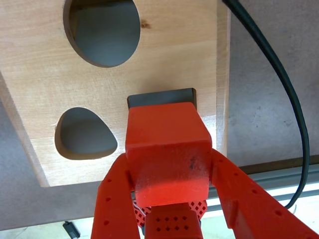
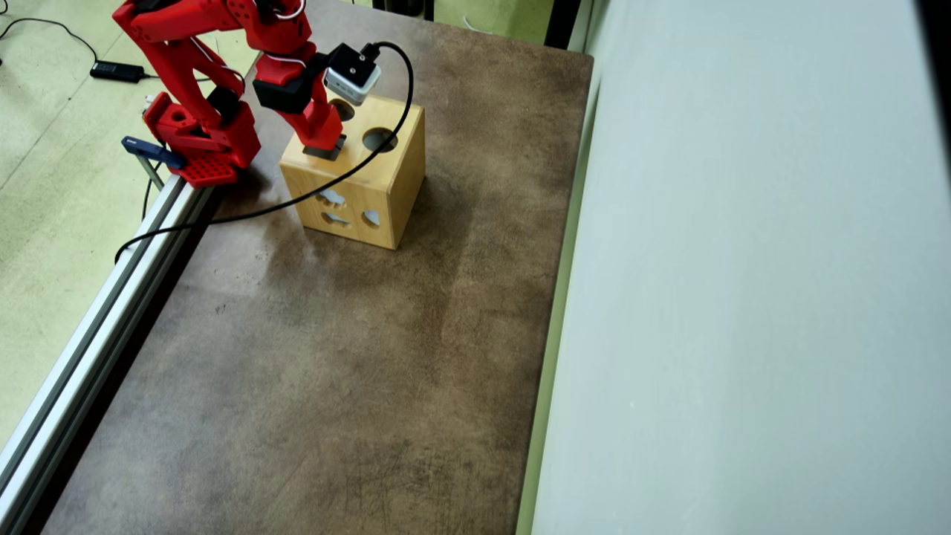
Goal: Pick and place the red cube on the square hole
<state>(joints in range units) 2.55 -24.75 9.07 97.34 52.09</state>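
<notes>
Wrist view first: I've got the red cube [image 1: 167, 149] clamped between the jaws of the gripper [image 1: 169, 172], one finger on each side face, so they're closed on it and holding it up over the wooden box [image 1: 45, 89]. The square hole [image 1: 162, 97] is mostly hidden behind the cube; only a dark strip peeks out at the cube's 12 o'clock edge. The round hole [image 1: 102, 30] sits up at about 11 o'clock from the cube and the rounded heart-ish hole [image 1: 84, 133] is at 9 o'clock. A black cable [image 1: 279, 74] swoops down the right side, clear of the box.

So I'd say I'm in the lining-up-and-lowering step, not the release yet. A cube has no long axis, so what matters is squareness: its edges look pretty much parallel to the hole's edges, maybe a hair off, hard to call from this angle. Next move, as I judge it, is nudging toward 12 o'clock so the cube centers on the cutout, then easing down before letting go. If it's off, a corner could catch on the rim.

Overhead view: the arm [image 2: 200, 44] reaches from the top left, the gripper [image 2: 323, 145] pointing down onto the top face of the wooden box [image 2: 386, 186] near its 9 o'clock edge. The cube itself I can't make out here. The box sits near the counter [image 2: 334, 371] corner, toward 11 o'clock.
</notes>
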